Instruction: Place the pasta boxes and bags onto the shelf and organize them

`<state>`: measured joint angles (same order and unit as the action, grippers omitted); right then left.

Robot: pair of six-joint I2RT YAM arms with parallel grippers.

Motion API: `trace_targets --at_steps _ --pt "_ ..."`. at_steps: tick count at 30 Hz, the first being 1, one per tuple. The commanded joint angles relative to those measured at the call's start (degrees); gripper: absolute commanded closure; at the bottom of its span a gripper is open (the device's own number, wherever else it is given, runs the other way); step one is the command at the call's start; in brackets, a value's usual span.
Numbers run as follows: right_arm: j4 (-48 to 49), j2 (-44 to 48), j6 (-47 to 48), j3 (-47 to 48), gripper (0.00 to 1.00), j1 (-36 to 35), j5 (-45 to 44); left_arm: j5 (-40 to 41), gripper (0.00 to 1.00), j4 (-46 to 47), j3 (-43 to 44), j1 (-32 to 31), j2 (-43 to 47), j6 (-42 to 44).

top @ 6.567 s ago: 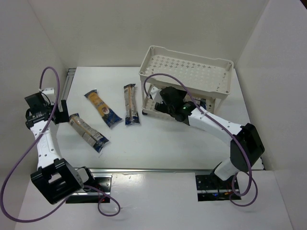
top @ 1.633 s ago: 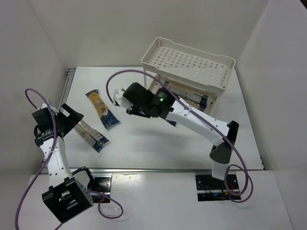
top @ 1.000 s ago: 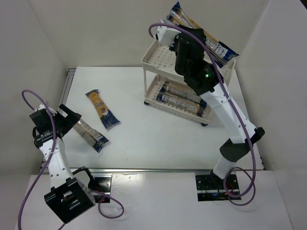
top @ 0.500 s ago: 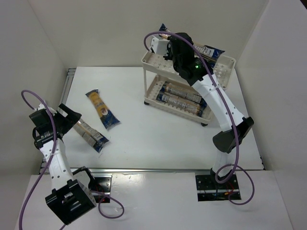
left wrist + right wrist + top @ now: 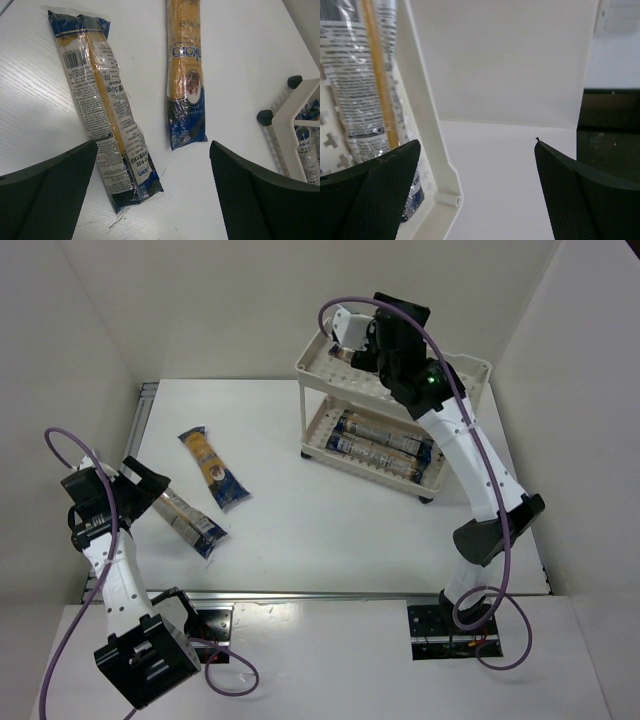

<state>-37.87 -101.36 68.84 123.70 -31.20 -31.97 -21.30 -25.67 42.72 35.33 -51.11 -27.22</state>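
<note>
Right fingers (image 5: pixel 370 200) have opened, leaving a packet (image 5: pixel 355 75) on the shelf (image 5: pixel 422 115)

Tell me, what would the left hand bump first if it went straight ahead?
Probably the white-labelled pasta packet, near its dark blue end, just ahead of the left hand. Depth is unclear, so it might meet the table beside it.

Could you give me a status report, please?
Left gripper open, right gripper open at rack. Pasta packets: one on top tray, two on lower tray, two on table. Nothing in the way.
</note>
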Motion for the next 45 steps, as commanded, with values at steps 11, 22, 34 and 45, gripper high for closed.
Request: trace_targets --at_steps 11,22,34,45 --pt "19.0 4.6 -31.2 14.5 0.01 0.4 -1.1 5.9 0.0 1.8 9.9 -1.8 -13.2 4.5" --pt "16.5 5.1 -47.0 5.9 0.01 0.4 -5.7 14.4 0.0 -11.7 17.6 -7.1 -29.9 11.7" --pt "14.9 -1.1 -45.1 6.6 0.01 0.4 -2.8 19.8 0.0 -12.6 16.3 -13.3 -42.3 15.3" --pt "15.5 -3.3 -42.8 8.3 0.01 0.4 -4.0 10.4 0.07 -9.6 16.3 -13.3 -49.3 14.7"
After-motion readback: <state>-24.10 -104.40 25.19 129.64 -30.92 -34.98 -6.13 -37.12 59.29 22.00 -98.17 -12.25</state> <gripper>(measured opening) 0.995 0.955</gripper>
